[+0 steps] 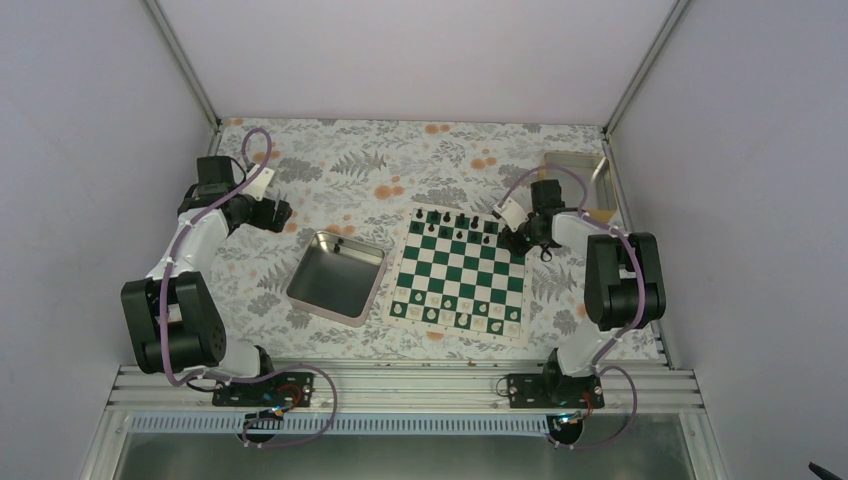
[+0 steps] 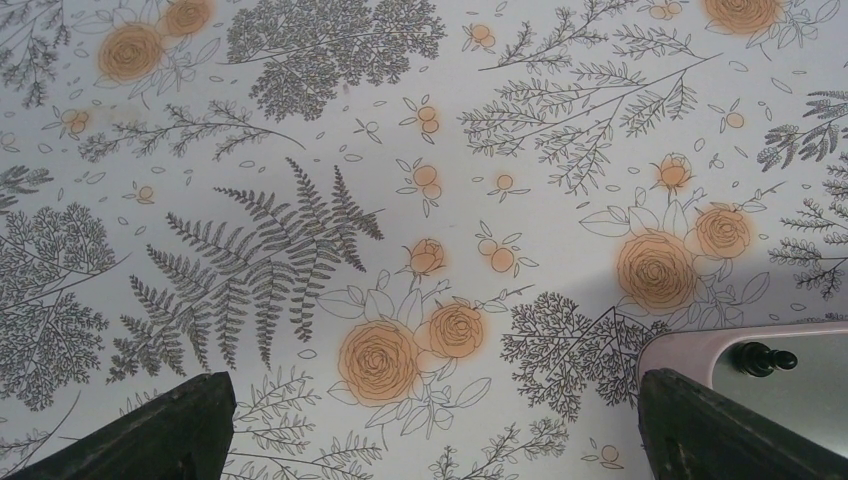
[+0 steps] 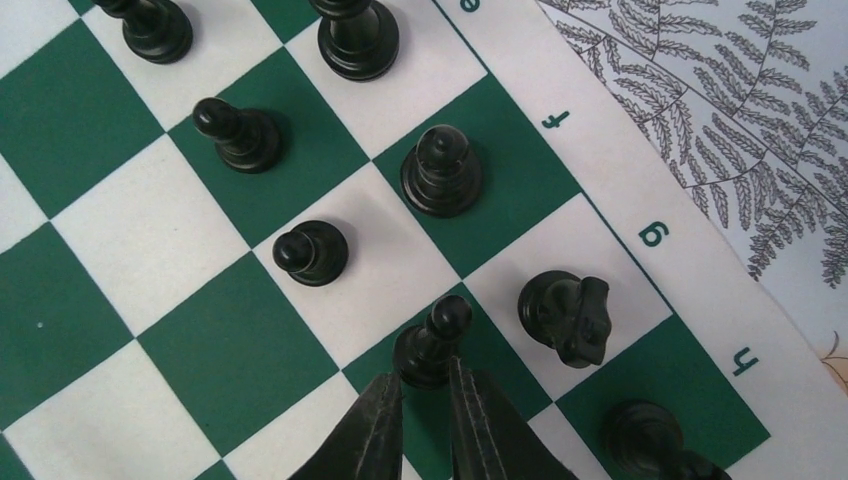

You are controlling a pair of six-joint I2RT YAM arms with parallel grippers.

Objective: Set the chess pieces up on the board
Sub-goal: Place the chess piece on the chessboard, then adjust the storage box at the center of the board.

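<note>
White floral tablecloth (image 2: 300, 150) w/ grey ferns & orange roses fills nearly the whole frame. Left gripper (image 2: 430, 385) hangs over it, jaws spread wide. Its dark fingers (image 2: 170, 430) sit at lower left & lower right corners, w/ only cloth btwn them. Lower right: rounded corner of shiny metal tray (image 2: 690, 345), rim tinted pink, just above the right-hand finger. Inside it, near the rim, a small black chess piece (image 2: 765, 358), apparently standing upright.
</note>
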